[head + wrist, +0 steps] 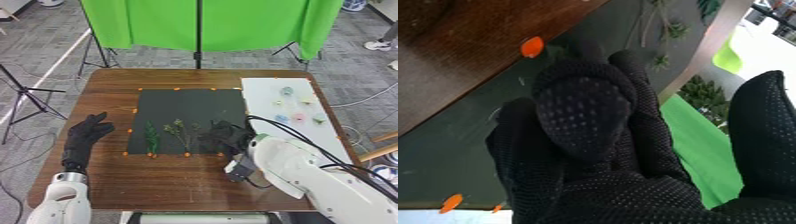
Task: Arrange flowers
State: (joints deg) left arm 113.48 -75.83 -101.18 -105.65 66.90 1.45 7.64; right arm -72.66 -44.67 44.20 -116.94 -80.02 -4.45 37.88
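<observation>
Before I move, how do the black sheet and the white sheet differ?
The black sheet is wide and lies mid-table; the white sheet is narrower and lies to its right. The black sheet bears green sprigs; the white sheet bears small pale blooms, among them blue and pink ones. Both lie flat on the brown table, with orange marks at their edges.

Black is being worn by the left robot hand (87,132), and black dotted with pale specks by the right robot hand (231,136). Between them, green is being shown by the sprigs (152,138) against a dark grey mat (182,107) edged with orange markers (177,89). Right of the right robot hand, blue (282,118) and pink flower heads (298,118) are being set off by a white sheet (258,90). Beneath, the worktop (169,187) is being grained in brown.
</observation>
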